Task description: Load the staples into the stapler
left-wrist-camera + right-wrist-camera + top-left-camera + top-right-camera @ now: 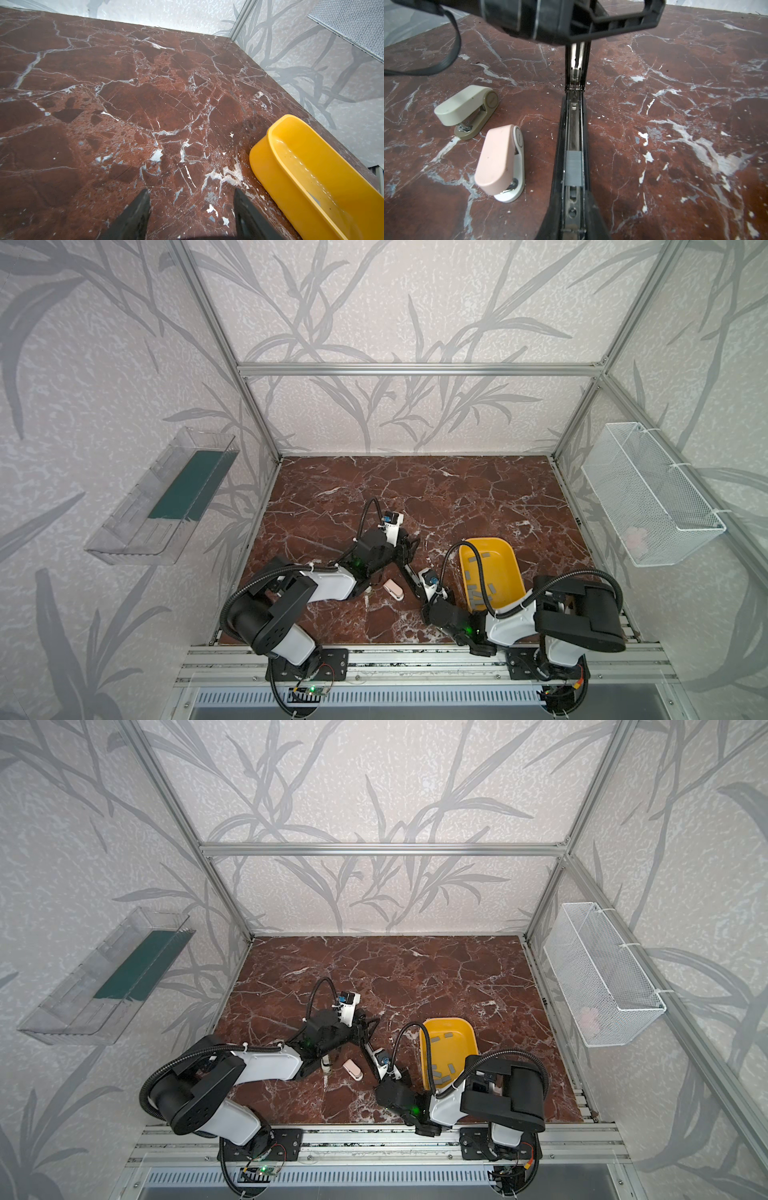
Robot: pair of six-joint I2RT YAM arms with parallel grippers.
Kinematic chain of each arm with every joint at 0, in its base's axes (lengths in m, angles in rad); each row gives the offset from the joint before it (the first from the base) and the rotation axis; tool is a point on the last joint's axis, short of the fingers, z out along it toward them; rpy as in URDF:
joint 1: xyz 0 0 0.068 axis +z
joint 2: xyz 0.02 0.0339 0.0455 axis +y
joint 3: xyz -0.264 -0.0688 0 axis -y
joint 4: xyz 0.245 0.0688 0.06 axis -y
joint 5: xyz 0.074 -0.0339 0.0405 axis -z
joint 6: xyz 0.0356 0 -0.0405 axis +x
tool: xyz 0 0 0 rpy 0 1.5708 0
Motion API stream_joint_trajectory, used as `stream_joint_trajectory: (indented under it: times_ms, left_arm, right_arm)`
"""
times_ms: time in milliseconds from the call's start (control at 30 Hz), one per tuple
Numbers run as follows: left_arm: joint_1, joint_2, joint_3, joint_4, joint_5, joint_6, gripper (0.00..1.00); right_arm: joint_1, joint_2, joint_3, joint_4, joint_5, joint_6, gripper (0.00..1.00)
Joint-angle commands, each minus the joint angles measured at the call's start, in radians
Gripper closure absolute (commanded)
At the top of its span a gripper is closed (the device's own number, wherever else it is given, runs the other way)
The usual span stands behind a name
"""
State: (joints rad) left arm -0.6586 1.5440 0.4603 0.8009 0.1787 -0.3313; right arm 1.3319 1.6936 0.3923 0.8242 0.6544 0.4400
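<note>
So the black stapler [574,133] is lying flipped open on the marble table [124,93], lid sticking up at the hinge. One grey strip of staples [574,168] is already sitting in its metal track. The right gripper [571,196] is squeezed tight on the stapler's near end, fingers hugging both sides. The left gripper [191,191] is about half spread, nothing between its fingers. The spare staples [436,1040] are loose in the yellow tray [490,545] on the right. A pink mini stapler [497,158] and a beige one [460,104] sit just beside the black one.
</note>
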Motion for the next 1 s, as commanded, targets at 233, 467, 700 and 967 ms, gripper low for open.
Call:
stream_joint_trajectory:
  times_ms: [233, 467, 700, 967]
  left_arm:
    - [-0.053, 0.006, -0.119, 0.252, 0.041, 0.132, 0.25]
    - [-0.072, 0.048, -0.158, 0.377, 0.059, 0.162, 0.09]
    - [-0.095, 0.083, -0.181, 0.465, 0.094, 0.199, 0.03]
    - [-0.128, 0.131, -0.228, 0.612, 0.117, 0.240, 0.01]
  right_arm:
    - [0.006, 0.003, -0.046, 0.115, 0.024, 0.005, 0.95]
    - [0.007, 0.006, -0.055, 0.136, 0.022, 0.002, 0.96]
    - [0.007, 0.006, -0.058, 0.136, 0.026, 0.004, 0.96]
    - [0.007, 0.006, -0.058, 0.137, 0.028, 0.003, 0.96]
